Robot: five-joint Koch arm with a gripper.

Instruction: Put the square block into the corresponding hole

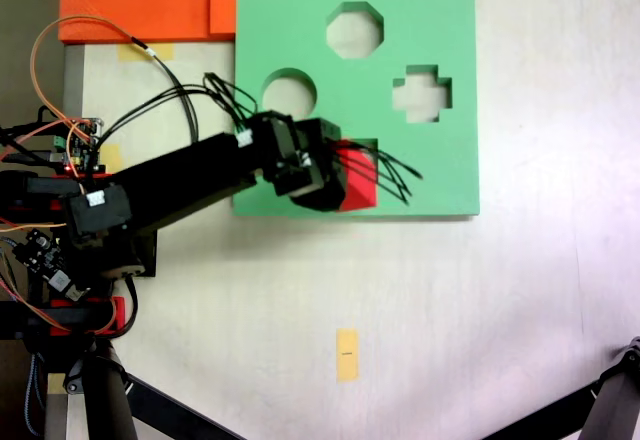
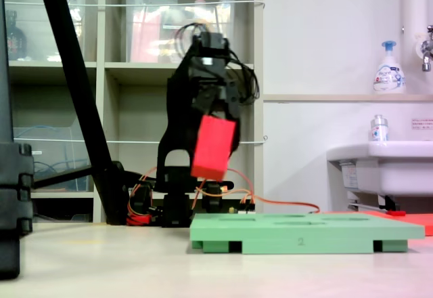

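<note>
Gripper (image 2: 215, 118) clamps the red block (image 2: 213, 147) in the air above the green board (image 2: 304, 233).
The block hangs tilted over the square hole (image 1: 362, 144), apparently ready for lowering.

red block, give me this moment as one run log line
pincer: shut on red block | block: lifted, tilted, clear of green board | position: over square hole | inserted: not yet

Even soft indoor light, faint shadows, pale tabletop (image 1: 480, 300) slightly washed out, arm (image 1: 180, 185) mildly blurred (low resolution throughout)
</note>
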